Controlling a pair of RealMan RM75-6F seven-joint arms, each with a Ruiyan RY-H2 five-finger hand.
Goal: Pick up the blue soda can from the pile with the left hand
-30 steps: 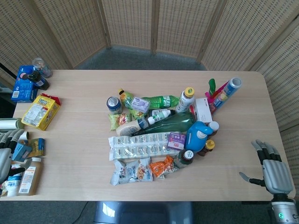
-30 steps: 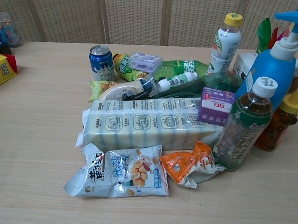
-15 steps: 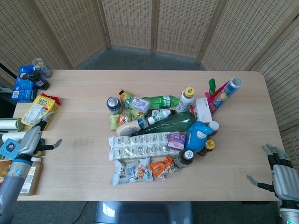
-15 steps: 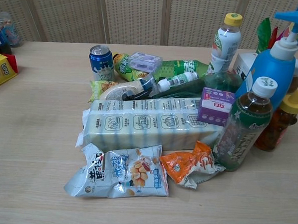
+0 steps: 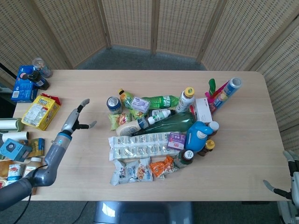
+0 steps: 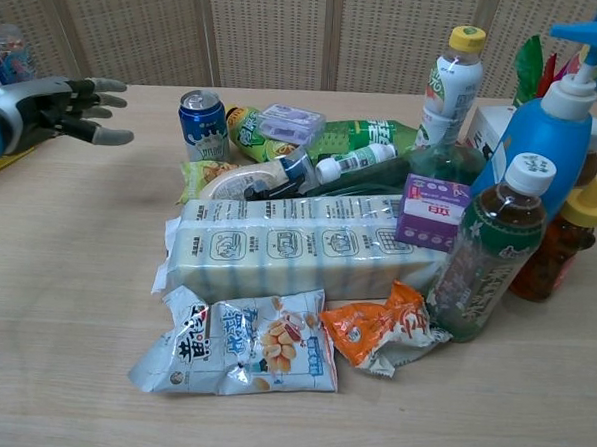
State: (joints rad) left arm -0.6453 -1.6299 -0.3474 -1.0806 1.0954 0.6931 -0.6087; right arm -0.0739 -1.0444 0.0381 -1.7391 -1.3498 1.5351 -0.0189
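Observation:
The blue soda can (image 5: 113,104) stands upright at the left back corner of the pile, its silver top showing; in the chest view the can (image 6: 203,124) is next to a green bottle. My left hand (image 5: 74,119) hovers over the table left of the can, fingers spread, holding nothing; the chest view shows this hand (image 6: 62,108) a short gap from the can. My right hand (image 5: 290,183) sits at the lower right edge, off the table, fingers apart and empty.
The pile holds a long pack of white packets (image 5: 140,146), snack bags (image 5: 131,171), a blue pump bottle (image 5: 198,135), a dark green bottle (image 5: 170,123) and a tea bottle (image 6: 485,255). A yellow box (image 5: 41,111) and small cartons lie at the table's left edge.
My left hand has travelled from the table's left edge up and right toward the can, now appearing in the chest view. My right hand has dropped lower toward the frame's corner.

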